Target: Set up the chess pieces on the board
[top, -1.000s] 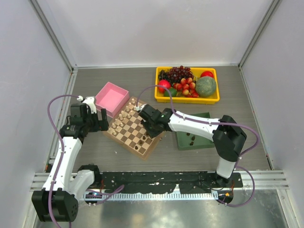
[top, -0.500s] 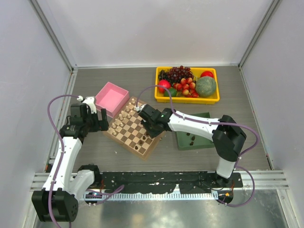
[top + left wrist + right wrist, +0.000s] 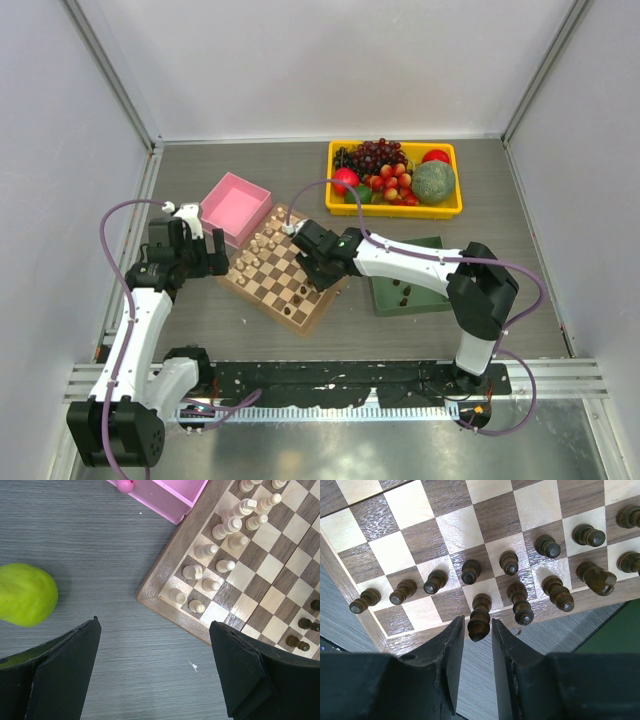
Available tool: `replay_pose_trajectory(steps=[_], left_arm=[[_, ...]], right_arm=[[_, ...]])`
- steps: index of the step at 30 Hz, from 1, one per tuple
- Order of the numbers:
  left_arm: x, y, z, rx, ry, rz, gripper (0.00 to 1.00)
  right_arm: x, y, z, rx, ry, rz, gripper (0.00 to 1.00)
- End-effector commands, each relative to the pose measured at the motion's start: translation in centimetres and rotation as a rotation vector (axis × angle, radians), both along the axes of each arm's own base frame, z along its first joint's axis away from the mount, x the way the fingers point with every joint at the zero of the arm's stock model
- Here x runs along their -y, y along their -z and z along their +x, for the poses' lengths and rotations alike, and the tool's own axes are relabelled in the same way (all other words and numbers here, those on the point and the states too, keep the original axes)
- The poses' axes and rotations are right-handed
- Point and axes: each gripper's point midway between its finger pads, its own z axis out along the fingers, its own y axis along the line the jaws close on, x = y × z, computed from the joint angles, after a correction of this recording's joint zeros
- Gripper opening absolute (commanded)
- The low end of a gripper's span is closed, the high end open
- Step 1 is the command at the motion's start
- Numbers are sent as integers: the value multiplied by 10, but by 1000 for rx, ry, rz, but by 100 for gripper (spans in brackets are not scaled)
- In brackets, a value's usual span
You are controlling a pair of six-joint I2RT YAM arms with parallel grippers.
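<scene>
Thirteen chess pieces [image 3: 509, 562] show on the board [image 3: 420, 540] in the right wrist view. The nearest piece [image 3: 480, 611] stands at lower centre between the right gripper [image 3: 477, 624] jaws, which have just eased apart (a sliver of gap each side), so it looks placed. A few more wait in the green tray [image 3: 435, 300], right of centre.

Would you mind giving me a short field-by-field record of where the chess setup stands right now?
board: cream pieces on the left arm's side, dark pieces on the right arm's side
right gripper: straddling one dark piece at the board's edge row; contact unclear
left gripper: open, empty, above the table by the board's corner
green tray: holds a few loose dark pieces
</scene>
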Motion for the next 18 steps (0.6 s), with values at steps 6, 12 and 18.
replay_pose_trajectory(steps=[6,12,18], left_arm=[[2,-21,8,66,21,5,99],[1,-21,8,67,18,6,99],[1,-21,8,69,16,8,99]], right_arm=[[-20,-32,11,62,-26,78,38],[-21,-63,14,113,-30,140,40],[1,-101,30,231,44,164,50]])
